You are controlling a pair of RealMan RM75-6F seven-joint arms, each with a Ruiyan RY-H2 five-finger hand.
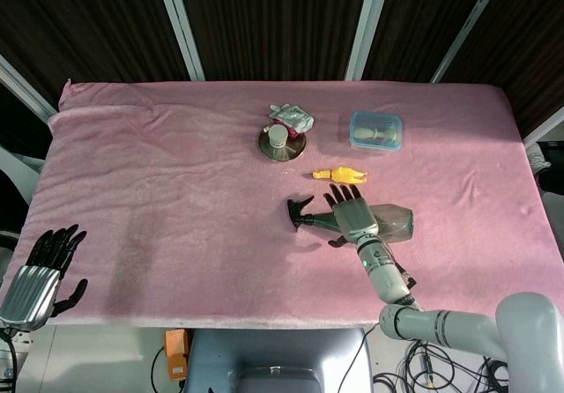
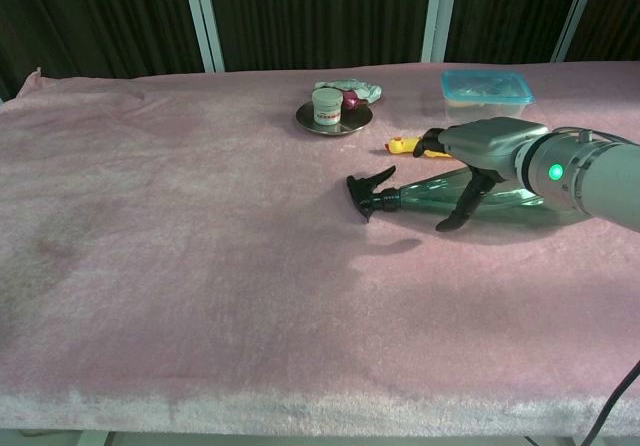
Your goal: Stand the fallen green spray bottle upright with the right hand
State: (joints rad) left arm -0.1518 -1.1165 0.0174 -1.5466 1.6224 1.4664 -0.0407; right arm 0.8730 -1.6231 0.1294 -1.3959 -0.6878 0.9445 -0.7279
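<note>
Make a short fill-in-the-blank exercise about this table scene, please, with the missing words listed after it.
1. The green spray bottle lies on its ____ on the pink cloth.
2. The ____ hand is over the bottle's body.
3. The small white jar stands on a round metal ____.
4. The yellow toy lies between the bottle and the blue-lidded ____.

Missing words: side; right; plate; box
</note>
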